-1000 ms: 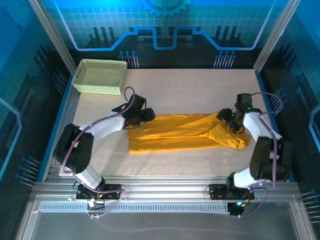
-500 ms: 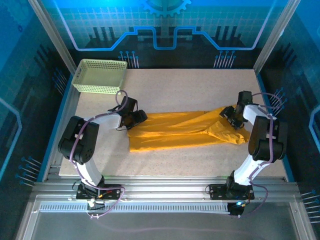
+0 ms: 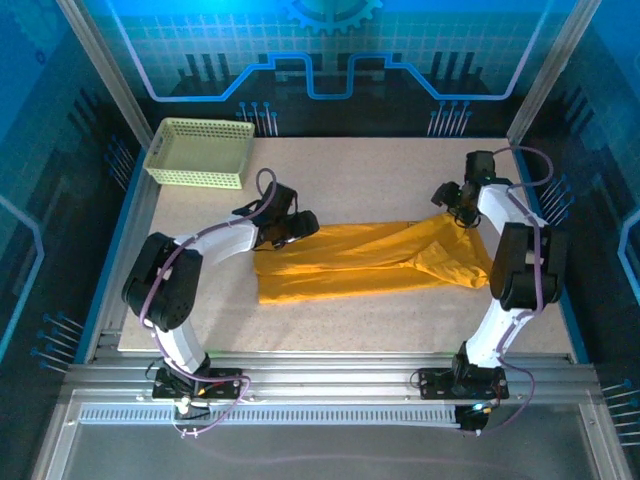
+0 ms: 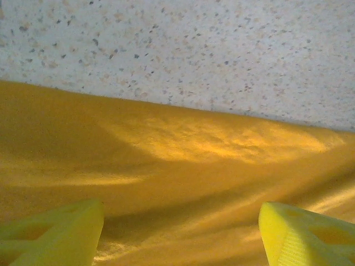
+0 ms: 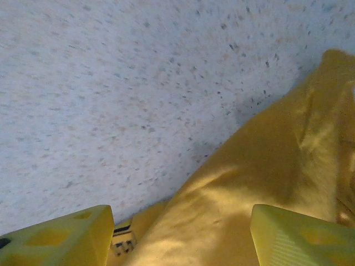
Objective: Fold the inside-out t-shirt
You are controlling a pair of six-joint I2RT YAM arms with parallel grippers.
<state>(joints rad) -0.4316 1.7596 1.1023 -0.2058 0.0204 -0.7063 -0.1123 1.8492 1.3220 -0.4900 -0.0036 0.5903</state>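
The yellow t-shirt [image 3: 370, 262] lies in a long folded strip on the desk [image 3: 370, 170], much as it did a moment ago. The left gripper [image 3: 300, 226] has slid a little further over the shirt's left end, its fingers wide apart with nothing in them. The right gripper [image 3: 447, 196] has moved from the shirt's right end up to its far right corner, also spread apart and empty.

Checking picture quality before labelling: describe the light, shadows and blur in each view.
Top view: sharp; blue glare on the back wall, the t-shirt clearly lit. Left wrist view: a bright warm patch and soft shadow bands across the cloth; the left tool's fingertips are soft-edged. Right wrist view: the table's speckles look slightly smeared; the cloth edge throws a dark shadow onto it.
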